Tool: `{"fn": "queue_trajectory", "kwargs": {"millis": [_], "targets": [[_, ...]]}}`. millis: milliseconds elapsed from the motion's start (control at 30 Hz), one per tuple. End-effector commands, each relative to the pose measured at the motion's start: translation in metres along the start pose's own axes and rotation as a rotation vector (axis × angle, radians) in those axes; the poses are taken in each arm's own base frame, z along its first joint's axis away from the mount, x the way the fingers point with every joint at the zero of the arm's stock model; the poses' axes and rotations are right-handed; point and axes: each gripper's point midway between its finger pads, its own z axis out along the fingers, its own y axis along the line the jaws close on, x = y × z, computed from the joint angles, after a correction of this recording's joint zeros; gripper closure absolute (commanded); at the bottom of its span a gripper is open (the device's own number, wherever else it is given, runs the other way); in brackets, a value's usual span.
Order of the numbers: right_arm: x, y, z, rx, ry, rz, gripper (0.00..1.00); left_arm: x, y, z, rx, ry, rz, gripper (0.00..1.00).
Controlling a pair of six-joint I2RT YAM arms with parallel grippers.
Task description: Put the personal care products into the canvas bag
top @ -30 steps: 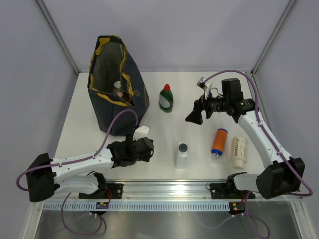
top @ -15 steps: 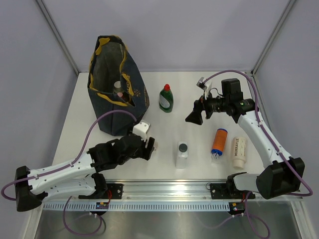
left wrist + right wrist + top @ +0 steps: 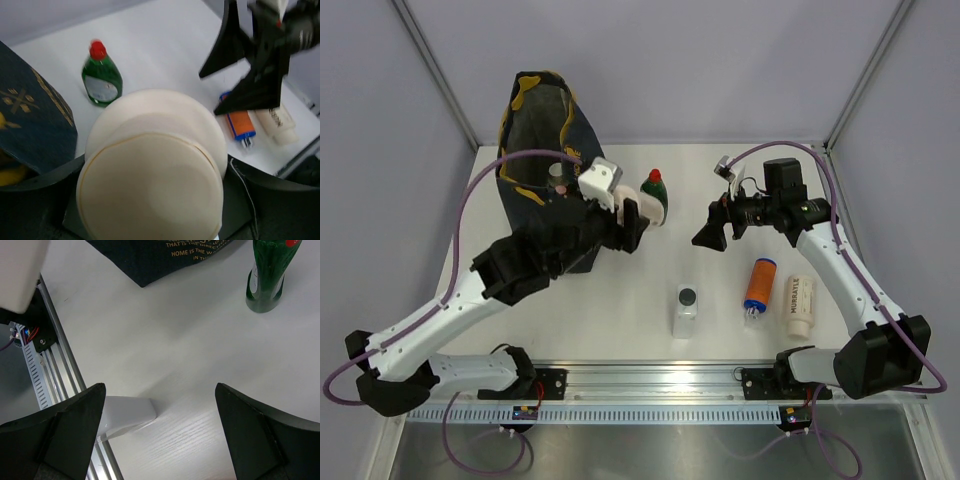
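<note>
White table [image 3: 620, 325] under everything. Biggest item is the canvas bag [image 3: 542, 165], navy with mustard trim, standing at the far left with its mouth open; I see at least one bottle with a pinkish cap inside it, the rest is too dark to tell. My left arm reaches up from the near left, and the left gripper [image 3: 636, 222] sits just right of the bag, partly covering the green bottle [image 3: 655, 196] from above. In the left wrist view a cream bottle [image 3: 155, 175] fills the space between the fingers, so the left gripper is clamped on it, off the table. The right gripper [image 3: 712, 230] hangs over the middle right of the table with its fingers [image 3: 52, 440] spread wide and nothing between them. The green bottle has a red cap and stands upright just beside the bag's right side. The clear bottle [image 3: 687, 310] with a dark cap is near the front centre, well apart from the bag. The orange bottle [image 3: 760, 285] with a blue cap lies on its side to the right, and the cream tube [image 3: 798, 305] lies just beside it, further right.
</note>
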Motion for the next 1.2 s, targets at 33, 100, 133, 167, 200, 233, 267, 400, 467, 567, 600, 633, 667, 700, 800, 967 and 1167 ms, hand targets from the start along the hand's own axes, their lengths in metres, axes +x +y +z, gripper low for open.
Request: {"fn": "queue_trajectory", "kwargs": {"millis": [33,100,133,167,200,233,267,400,467,567,600,633,667,700,800,967,1167], "targets": [[-0.002,0.002,-0.002,-0.003,-0.017,-0.025,0.01,-0.156,0.021,-0.028,-0.028,-0.386,-0.049,1.0],[-0.001,0.002,-0.003,-0.001,-0.018,-0.028,0.01,-0.175,0.039,-0.021,-0.074,-0.398,-0.028,1.0],[0.0,0.001,-0.003,0.0,-0.018,-0.028,0.0,-0.188,0.065,-0.021,-0.149,-0.42,-0.024,1.0],[0.001,0.002,-0.003,0.0,-0.017,-0.031,0.0,-0.212,0.075,-0.033,-0.169,-0.469,-0.025,1.0],[0.002,0.001,-0.003,0.003,-0.016,-0.033,0.01,-0.218,0.103,-0.026,-0.249,-0.471,-0.025,1.0],[0.002,0.0,-0.003,0.005,-0.015,-0.034,0.01,-0.226,0.114,-0.026,-0.271,-0.485,-0.025,1.0],[0.004,0.0,-0.003,0.008,-0.013,-0.033,0.0,-0.24,0.127,-0.033,-0.3,-0.523,-0.032,1.0],[0.006,0.0,-0.005,0.016,-0.007,-0.052,0.01,-0.255,0.199,-0.036,-0.48,-0.55,-0.054,1.0],[0.007,-0.001,-0.005,0.018,-0.001,-0.054,0.01,-0.249,0.22,-0.024,-0.522,-0.518,-0.054,1.0],[0.008,-0.002,-0.004,0.018,0.0,-0.053,0.01,-0.232,0.25,-0.008,-0.566,-0.46,-0.073,1.0],[0.007,-0.003,-0.004,0.019,-0.001,-0.054,0.01,-0.218,0.261,0.001,-0.584,-0.423,-0.073,1.0],[0.008,-0.004,-0.003,0.019,0.002,-0.051,0.01,-0.212,0.268,0.005,-0.604,-0.41,-0.068,1.0],[0.007,-0.005,-0.003,0.019,0.002,-0.053,0.0,-0.202,0.278,0.012,-0.631,-0.38,-0.065,1.0],[0.007,-0.005,-0.003,0.019,0.003,-0.056,0.01,-0.189,0.289,0.016,-0.663,-0.346,-0.056,1.0],[0.009,-0.007,-0.002,0.021,0.01,-0.055,0.01,-0.168,0.312,0.03,-0.718,-0.29,-0.035,1.0],[0.01,-0.011,0.004,-0.013,0.039,-0.041,0.01,-0.133,0.335,0.071,-0.73,-0.189,-0.021,1.0],[0.015,-0.028,0.018,-0.033,0.111,-0.006,0.01,-0.091,0.355,0.115,-0.703,-0.074,-0.068,0.62]]}}
